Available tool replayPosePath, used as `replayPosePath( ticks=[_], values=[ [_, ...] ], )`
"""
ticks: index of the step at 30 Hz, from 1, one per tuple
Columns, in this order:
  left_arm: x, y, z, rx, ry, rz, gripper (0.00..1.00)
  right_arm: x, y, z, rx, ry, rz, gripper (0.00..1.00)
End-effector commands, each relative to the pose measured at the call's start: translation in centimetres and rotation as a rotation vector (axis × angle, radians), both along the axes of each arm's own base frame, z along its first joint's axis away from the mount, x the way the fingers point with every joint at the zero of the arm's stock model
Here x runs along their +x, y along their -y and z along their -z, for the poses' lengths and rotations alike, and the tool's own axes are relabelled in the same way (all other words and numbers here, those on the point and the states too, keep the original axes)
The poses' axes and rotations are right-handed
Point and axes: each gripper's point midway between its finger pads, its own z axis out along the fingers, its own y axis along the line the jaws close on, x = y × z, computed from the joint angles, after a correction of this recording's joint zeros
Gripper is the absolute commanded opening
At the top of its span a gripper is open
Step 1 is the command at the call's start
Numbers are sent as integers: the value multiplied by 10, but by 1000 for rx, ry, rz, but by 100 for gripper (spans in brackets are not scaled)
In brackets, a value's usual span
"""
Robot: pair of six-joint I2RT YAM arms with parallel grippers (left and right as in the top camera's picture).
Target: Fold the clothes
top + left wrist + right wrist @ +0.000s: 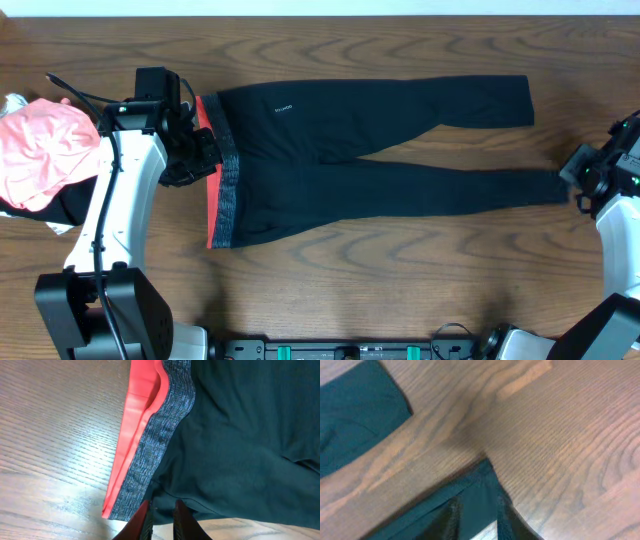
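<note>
Stretching from 9 to 3 o'clock across the table (400, 290), the black leggings (380, 185) are lying flat with the legs slightly parted, which is setting you up for an end-to-end fold. Your left gripper (208, 158) is hovering at the coral-and-grey waistband (150, 445), its jaws almost shut in the air above the dark fabric beside the band's corner. Your right gripper (578, 188) is hovering at 3 o'clock above the cuff (479, 479) of the leg on the 6 o'clock side. Its jaws are standing a little apart with the cuff below them, and they are not gripping. Taking both ends would probably be meant for lifting the garment taut. A pink garment pile (40, 145) is lying further out toward 9 o'clock.
</note>
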Motion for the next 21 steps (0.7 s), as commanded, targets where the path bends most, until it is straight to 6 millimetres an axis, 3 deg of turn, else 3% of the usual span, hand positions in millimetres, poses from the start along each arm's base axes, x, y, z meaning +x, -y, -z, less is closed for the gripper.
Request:
replayPosePath(
  ticks=[1, 9, 14, 21],
  values=[
    [-2, -2, 2, 8, -11, -4, 16, 3, 6, 4, -12, -9, 2, 38],
    [-3, -1, 2, 3, -15, -2, 16, -15, -1, 48, 59, -171, 0, 51],
    [-6, 7, 3, 4, -23, 45, 16, -10, -1, 77, 100, -207, -8, 62],
    [-6, 35, 3, 23, 3, 240, 16, 7, -3, 76, 112, -149, -60, 70]
  ],
)
